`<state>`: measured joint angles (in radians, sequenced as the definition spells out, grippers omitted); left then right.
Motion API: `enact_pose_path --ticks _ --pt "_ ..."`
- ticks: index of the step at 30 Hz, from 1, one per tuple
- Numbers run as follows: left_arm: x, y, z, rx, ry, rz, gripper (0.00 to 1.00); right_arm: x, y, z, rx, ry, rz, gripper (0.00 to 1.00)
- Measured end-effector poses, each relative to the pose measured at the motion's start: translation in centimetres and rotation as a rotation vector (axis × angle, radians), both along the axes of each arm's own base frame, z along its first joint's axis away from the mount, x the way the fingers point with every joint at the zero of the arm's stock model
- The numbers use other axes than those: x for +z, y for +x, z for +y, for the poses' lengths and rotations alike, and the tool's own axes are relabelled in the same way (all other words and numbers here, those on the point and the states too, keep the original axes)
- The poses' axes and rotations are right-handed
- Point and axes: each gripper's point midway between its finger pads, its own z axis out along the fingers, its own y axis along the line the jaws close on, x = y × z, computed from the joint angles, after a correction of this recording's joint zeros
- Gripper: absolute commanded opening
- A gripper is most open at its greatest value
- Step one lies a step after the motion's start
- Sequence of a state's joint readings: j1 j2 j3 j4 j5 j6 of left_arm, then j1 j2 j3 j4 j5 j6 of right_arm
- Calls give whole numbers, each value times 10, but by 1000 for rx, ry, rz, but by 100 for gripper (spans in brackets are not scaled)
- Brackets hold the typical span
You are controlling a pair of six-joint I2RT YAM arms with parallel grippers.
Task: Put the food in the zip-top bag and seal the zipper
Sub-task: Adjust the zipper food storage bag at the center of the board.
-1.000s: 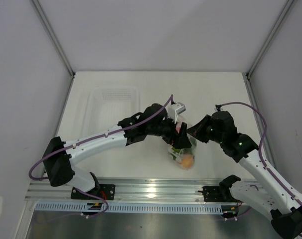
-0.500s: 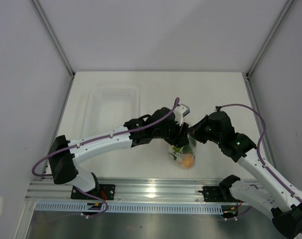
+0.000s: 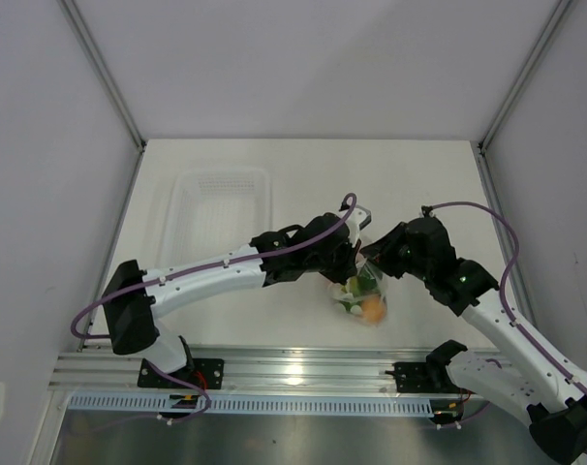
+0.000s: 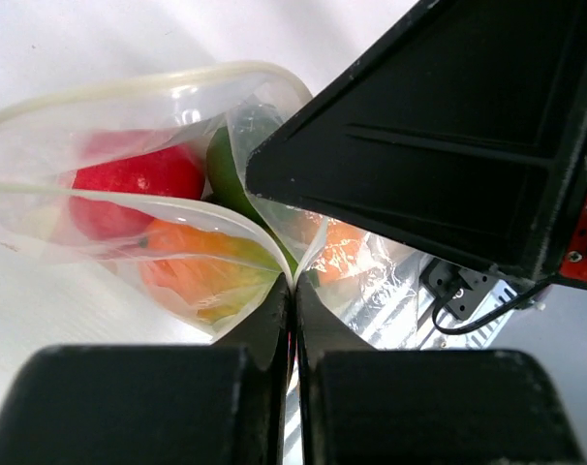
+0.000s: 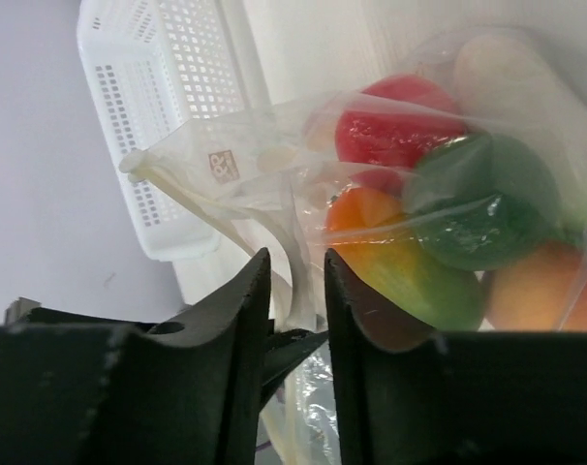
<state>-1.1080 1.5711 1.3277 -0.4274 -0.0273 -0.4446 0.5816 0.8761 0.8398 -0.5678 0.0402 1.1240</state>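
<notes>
Far left of the counter [image 3: 419, 184]: a white perforated tray [image 3: 221, 208], lying well apart from the bag; the right wrist view also catches it [image 5: 158, 126] behind the plastic. Left arm reaches across to centre. Left gripper [image 3: 355, 260] is at the bag's upper edge, jaws clenched flat together, a fold of clear film pinched at their tips [image 4: 293, 289]. Zip-top bag [image 3: 361, 295] is at centre, toward the near edge of the counter, between the two grippers; whether it rests or hangs, cannot tell. Its mouth gapes in the left wrist view, and the zipper [image 4: 129, 82] shows as a pale thick strip curving over the top, not pressed together there. The food is inside the bag: red fruit [image 4: 139, 179], yellow-red mango [image 4: 197, 276] beneath it, dark green piece [image 5: 478, 203] and orange peach [image 3: 372, 308] at the lower end. The black bulk of the other arm fills the upper right of the left wrist view. Right gripper [image 3: 376, 262] is just beside the left one on the same edge of the bag; its jaws stand slightly parted [image 5: 295, 281], with the zipper strip and loose film running down through the gap.
</notes>
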Motion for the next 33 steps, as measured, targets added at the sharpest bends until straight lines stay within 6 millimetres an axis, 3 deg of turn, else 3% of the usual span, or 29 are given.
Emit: enact_pose_path --ticks 5,8,9,16,22,28,33 --pt "-3 3 5 20 26 -9 1 4 1 -5 30 -56 -37 55" --pt "-5 5 8 14 44 -22 1 14 4 -14 60 -105 -89 57" --pt "-5 6 9 9 49 -29 0 20 4 -16 85 -123 -113 62" --pt "15 10 28 -58 8 -66 1 50 8 -35 173 -223 -251 61" --pt "41 4 50 -181 -75 -71 1 47 0 -31 317 -274 -296 59" --pt "56 -16 64 -348 -141 -33 1 41 -6 -22 440 -280 -327 57" --pt "77 -48 78 -486 -194 -46 0 46 -14 -11 552 -225 -389 55"
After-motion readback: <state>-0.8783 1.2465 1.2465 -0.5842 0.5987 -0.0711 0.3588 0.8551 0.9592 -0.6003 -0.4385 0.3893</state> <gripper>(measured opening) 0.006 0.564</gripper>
